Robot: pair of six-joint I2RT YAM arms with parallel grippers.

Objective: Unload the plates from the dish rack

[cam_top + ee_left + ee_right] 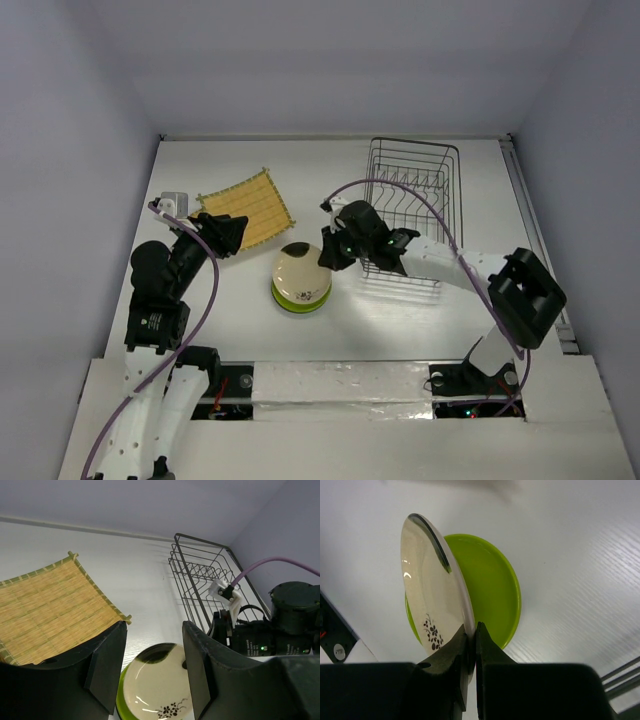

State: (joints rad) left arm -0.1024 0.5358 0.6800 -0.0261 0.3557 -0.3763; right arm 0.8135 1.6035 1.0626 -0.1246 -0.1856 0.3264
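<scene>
The lime green plate (300, 297) lies flat on the table, left of the dish rack (412, 210). My right gripper (328, 250) is shut on the rim of the cream plate (299, 268) with dark flower marks and holds it tilted over the green plate. In the right wrist view the cream plate (432, 592) is pinched at its edge between the fingertips (461, 642), with the green plate (490, 587) behind it. My left gripper (232, 235) is open and empty over the bamboo mat's near corner. In the left wrist view both plates (160, 685) show between its fingers (110, 660). The rack holds no plates.
A woven bamboo mat (248, 208) lies at the back left of the table. The left arm's small grey-white wrist camera sits left of the mat. White walls close the table on three sides. The right arm's purple cable (410, 190) arcs over the rack.
</scene>
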